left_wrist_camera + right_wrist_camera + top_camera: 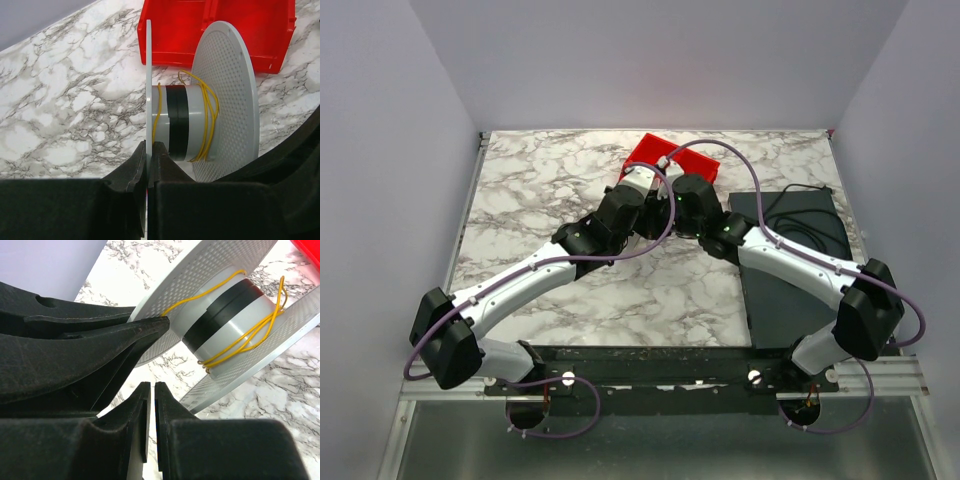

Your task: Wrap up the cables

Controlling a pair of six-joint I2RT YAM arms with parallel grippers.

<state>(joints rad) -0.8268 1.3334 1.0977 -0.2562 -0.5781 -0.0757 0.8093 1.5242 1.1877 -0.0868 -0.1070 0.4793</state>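
Left gripper: jaws clamped tight on the thin rim of a spool, on one of its two perforated flanges, seen edge-on between the fingertips.

Right gripper: jaws a narrow slit apart, nothing seen between them. It sits just beside the spool, close under the left finger.

Cables: thin yellow-orange wire in loose turns round the grey hub. Several slack loops lie on the side next to the other flange. One strand lies by the held flange, across the black band from the rest. In the right wrist view a strand runs off the hub toward the left fingertip; I cannot tell where it ends.

Spool flanges stand upright in the left wrist view. The spool is held up off the table.

Red bin sits on the marble just behind the spool.

Top view: both wrists meet mid-table in front of the bin and hide the spool. Dark mat lies under the right arm.
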